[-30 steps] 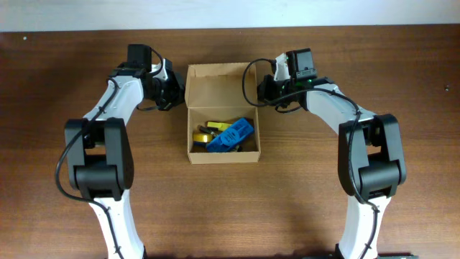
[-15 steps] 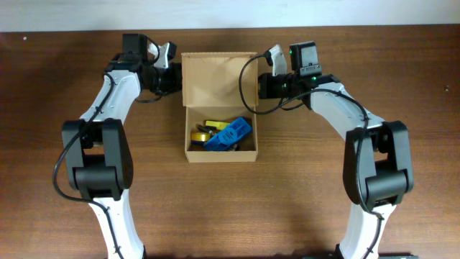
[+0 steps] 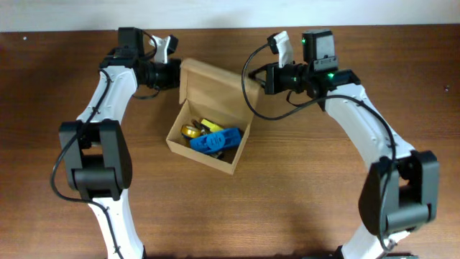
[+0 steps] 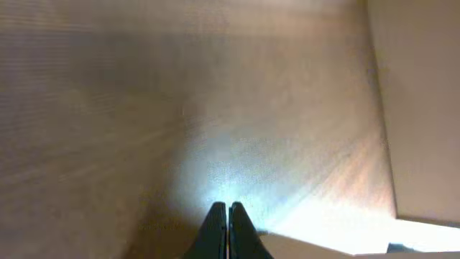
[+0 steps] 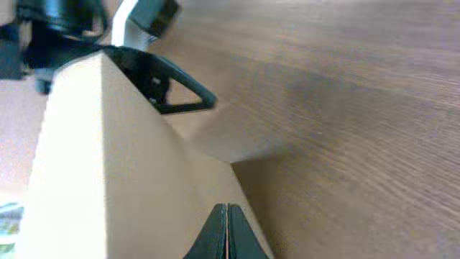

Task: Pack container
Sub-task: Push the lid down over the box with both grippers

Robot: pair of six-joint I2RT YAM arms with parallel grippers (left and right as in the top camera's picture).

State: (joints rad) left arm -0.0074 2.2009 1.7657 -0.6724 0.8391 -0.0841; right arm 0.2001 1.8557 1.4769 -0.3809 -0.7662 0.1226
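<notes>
The tan cardboard container (image 3: 203, 160) sits skewed at mid-table with its hinged flap (image 3: 215, 85) standing up at the far side. Inside lie a blue plastic object (image 3: 215, 140) and yellow pieces (image 3: 192, 130). My left gripper (image 3: 176, 73) is shut, its tips at the flap's left edge. In the left wrist view the shut fingers (image 4: 227, 208) are over the wood, with cardboard (image 4: 424, 108) to the right. My right gripper (image 3: 257, 79) is shut at the flap's right edge. In the right wrist view its tips (image 5: 226, 208) rest against the flap (image 5: 93, 158).
Brown wooden table (image 3: 323, 187) all around the box. A white wall strip (image 3: 230, 14) runs along the far edge. Black cables loop beside both wrists.
The flap has risen from lying flat to standing up. The box has turned and slid left and toward the near side. Both arms moved toward the far edge.
</notes>
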